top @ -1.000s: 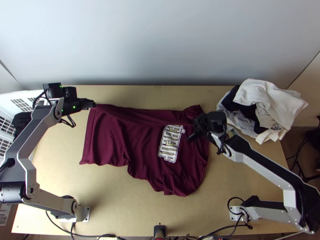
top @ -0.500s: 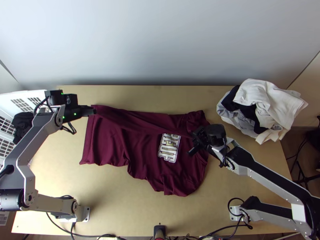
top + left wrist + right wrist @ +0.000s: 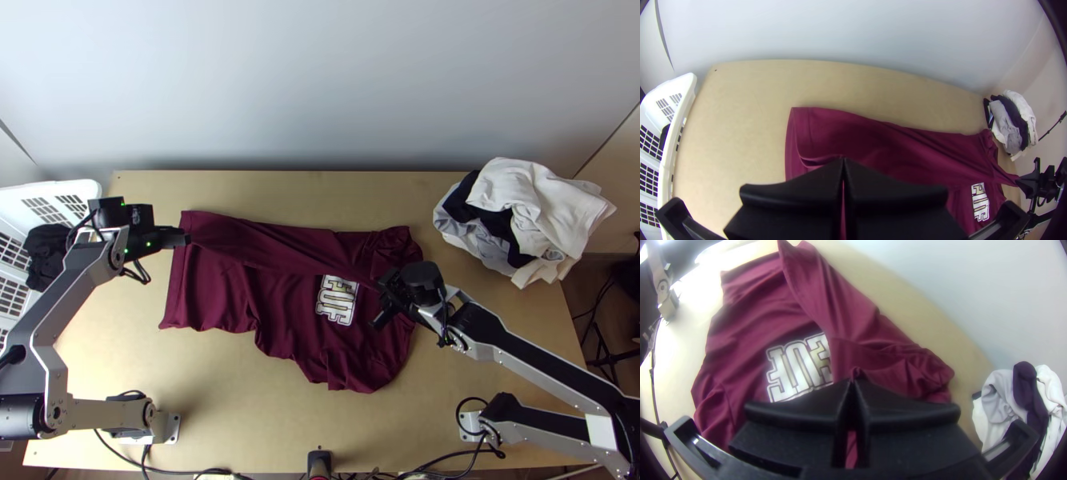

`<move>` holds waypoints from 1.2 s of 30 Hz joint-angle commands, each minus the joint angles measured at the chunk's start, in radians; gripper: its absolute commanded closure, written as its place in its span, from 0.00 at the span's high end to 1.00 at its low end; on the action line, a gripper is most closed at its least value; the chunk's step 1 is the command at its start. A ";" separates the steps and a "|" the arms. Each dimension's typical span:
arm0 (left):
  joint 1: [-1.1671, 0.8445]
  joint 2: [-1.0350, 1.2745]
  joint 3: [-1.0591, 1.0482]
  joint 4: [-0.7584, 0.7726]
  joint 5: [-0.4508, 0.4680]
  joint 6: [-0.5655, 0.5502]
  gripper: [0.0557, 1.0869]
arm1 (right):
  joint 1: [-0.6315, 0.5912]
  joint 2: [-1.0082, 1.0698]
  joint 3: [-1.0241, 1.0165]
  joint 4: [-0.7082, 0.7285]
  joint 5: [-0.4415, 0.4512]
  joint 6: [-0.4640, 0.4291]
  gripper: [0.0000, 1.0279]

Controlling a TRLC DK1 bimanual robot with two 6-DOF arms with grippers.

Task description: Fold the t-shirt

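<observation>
Left pincer [image 3: 188,238] and right pincer [image 3: 382,302] clamped on t-shirt [image 3: 280,308], lettering [image 3: 336,301] partly hidden

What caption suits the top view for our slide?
Left claw and right claw grip a maroon t-shirt, its far side folded over some lettering.

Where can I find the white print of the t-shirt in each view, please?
Top view: the white print is a little below the middle, on the t-shirt.
Left wrist view: there, far from the camera, near the right gripper.
Right wrist view: there, close to the right gripper, beside the folded-over part.
Shared landmark: the clothes pile.
</observation>
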State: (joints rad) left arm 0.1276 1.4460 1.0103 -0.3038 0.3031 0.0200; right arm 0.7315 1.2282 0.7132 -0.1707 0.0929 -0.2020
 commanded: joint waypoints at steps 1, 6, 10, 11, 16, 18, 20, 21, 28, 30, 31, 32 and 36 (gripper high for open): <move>0.021 -0.021 -0.064 0.012 0.001 0.026 0.03 | 0.019 -0.010 -0.029 -0.006 0.001 -0.004 0.03; 0.040 -0.021 -0.093 0.032 0.001 0.032 0.03 | 0.025 -0.022 -0.049 -0.010 -0.005 -0.004 0.03; 0.049 -0.019 -0.114 0.046 -0.001 0.040 0.03 | 0.026 -0.027 -0.054 -0.016 -0.010 -0.004 0.03; 0.052 -0.019 -0.118 0.048 -0.001 0.041 0.03 | 0.028 -0.027 -0.052 -0.021 -0.012 -0.004 0.03; 0.060 -0.012 -0.148 0.075 -0.002 0.043 0.03 | 0.046 -0.027 -0.049 -0.035 -0.018 -0.004 0.03; 0.061 -0.009 -0.164 0.091 -0.002 0.044 0.03 | 0.048 -0.027 -0.050 -0.041 -0.019 -0.004 0.03; 0.063 -0.004 -0.180 0.098 -0.004 0.057 0.03 | 0.048 -0.027 -0.057 -0.043 -0.021 -0.004 0.03; 0.063 -0.004 -0.193 0.111 -0.007 0.061 0.03 | 0.048 -0.027 -0.060 -0.044 -0.022 -0.004 0.03; 0.076 0.016 -0.216 0.146 -0.018 0.067 0.03 | 0.048 -0.027 -0.058 -0.046 -0.022 -0.002 0.03; 0.079 0.022 -0.207 0.146 -0.019 0.069 0.03 | 0.048 -0.026 -0.052 -0.046 -0.022 -0.002 0.03; 0.081 0.024 -0.203 0.146 -0.021 0.069 0.03 | 0.048 -0.027 -0.052 -0.047 -0.022 -0.002 0.03; 0.083 0.025 -0.200 0.146 -0.022 0.069 0.03 | 0.048 -0.026 -0.050 -0.047 -0.022 -0.002 0.03; 0.096 0.024 -0.194 0.146 -0.024 0.081 0.03 | 0.046 -0.032 -0.054 -0.050 -0.022 -0.004 0.03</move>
State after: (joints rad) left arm 0.2058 1.4628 0.8104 -0.1658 0.2836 0.0887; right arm 0.7788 1.2011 0.6590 -0.2188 0.0704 -0.2058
